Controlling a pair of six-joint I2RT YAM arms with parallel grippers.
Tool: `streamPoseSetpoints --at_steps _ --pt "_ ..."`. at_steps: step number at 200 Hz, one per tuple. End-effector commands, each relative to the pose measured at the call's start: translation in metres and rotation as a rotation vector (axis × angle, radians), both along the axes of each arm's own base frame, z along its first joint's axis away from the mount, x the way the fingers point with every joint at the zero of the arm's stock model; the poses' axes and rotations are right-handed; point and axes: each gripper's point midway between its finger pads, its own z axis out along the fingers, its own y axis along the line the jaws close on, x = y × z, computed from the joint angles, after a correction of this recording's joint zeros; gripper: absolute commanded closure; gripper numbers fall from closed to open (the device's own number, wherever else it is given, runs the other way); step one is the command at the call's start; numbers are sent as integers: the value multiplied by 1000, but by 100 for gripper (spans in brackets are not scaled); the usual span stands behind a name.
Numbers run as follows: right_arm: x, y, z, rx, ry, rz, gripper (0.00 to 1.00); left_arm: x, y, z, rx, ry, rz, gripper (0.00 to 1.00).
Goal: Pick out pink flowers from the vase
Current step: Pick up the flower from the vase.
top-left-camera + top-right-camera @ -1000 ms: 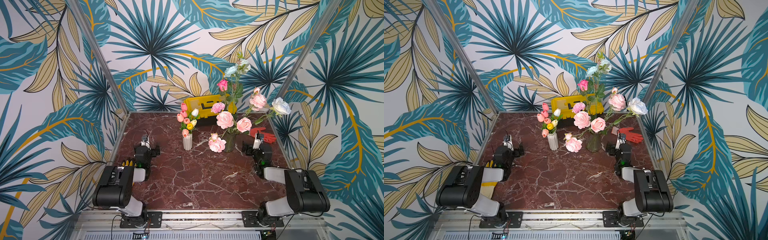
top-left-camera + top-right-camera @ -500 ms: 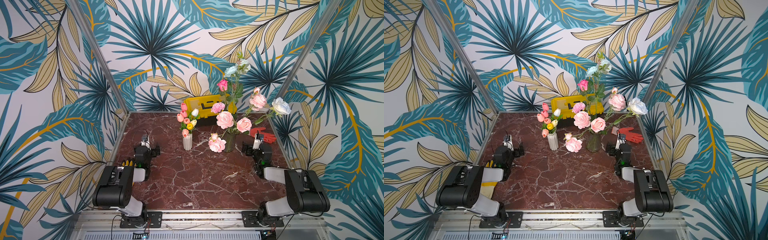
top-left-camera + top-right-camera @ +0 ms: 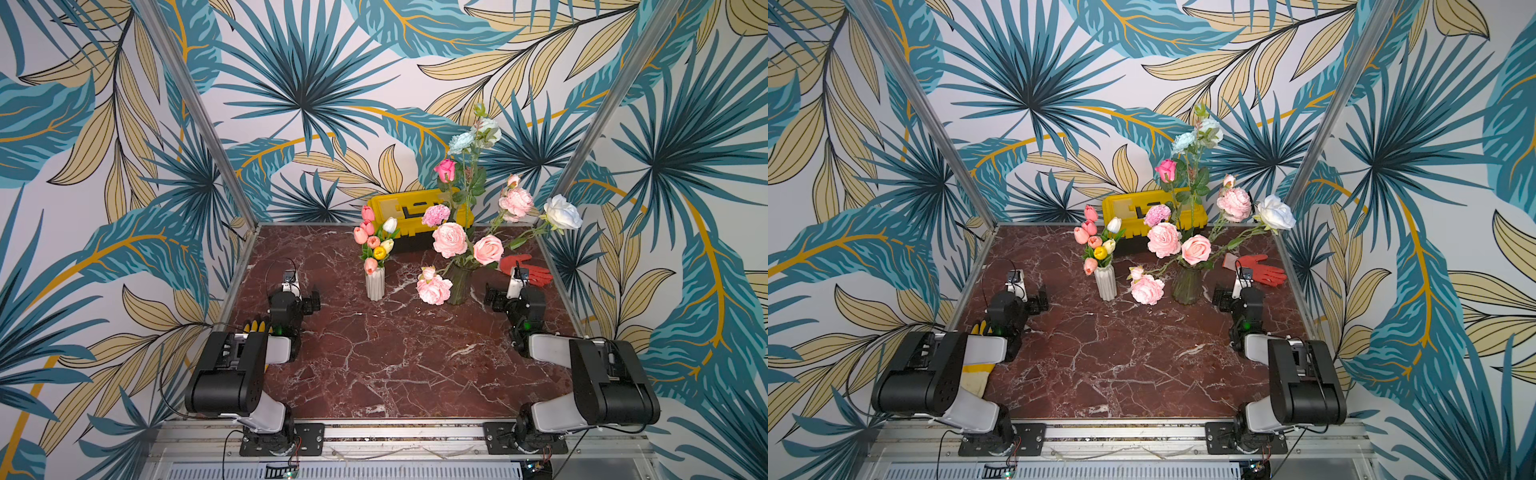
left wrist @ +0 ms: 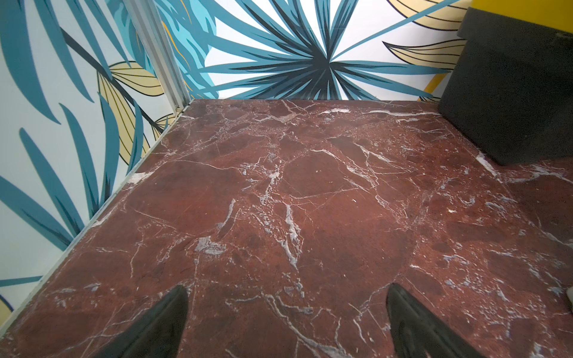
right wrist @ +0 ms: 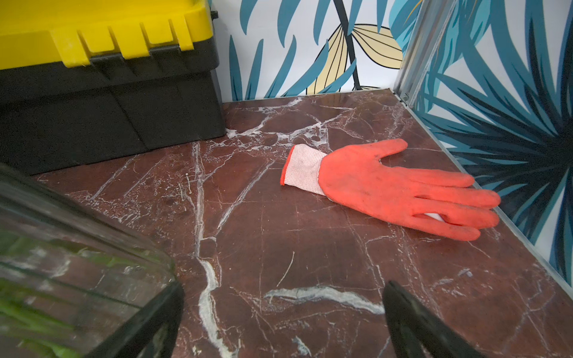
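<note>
A clear glass vase (image 3: 459,282) right of centre holds pink flowers: pale pink peonies (image 3: 449,240), a pale rose (image 3: 488,249), a hot-pink rose (image 3: 445,169) and a carnation (image 3: 435,215). It also holds a white rose (image 3: 563,212) and pale blue blooms (image 3: 461,142). A white ribbed vase (image 3: 375,282) to its left holds small pink tulips (image 3: 365,228) with yellow and white ones. My right gripper (image 3: 492,297) stands open low beside the glass vase (image 5: 62,248), with nothing between its fingers. My left gripper (image 3: 309,300) stands open over bare marble, left of the white vase.
A yellow and black toolbox (image 3: 409,212) stands against the back wall behind the vases. A red glove (image 5: 387,186) lies by the right wall. A yellow glove (image 3: 976,374) lies under the left arm. Patterned walls with metal posts close in three sides of the marble table (image 3: 395,353).
</note>
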Motion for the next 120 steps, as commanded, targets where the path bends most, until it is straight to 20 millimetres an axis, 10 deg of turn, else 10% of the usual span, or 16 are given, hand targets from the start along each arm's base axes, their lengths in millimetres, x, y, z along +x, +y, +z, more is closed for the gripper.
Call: streamPoseSetpoints --at_steps 1,41,120 --pt "-1 1 -2 6 3 6 0 8 1 17 -4 -42 -1 0" --pt "-12 -5 7 5 -67 -35 1 4 7 24 -3 -63 44 0" --pt "-66 -4 113 115 -194 -80 0 -42 -33 124 9 -303 -33 0"
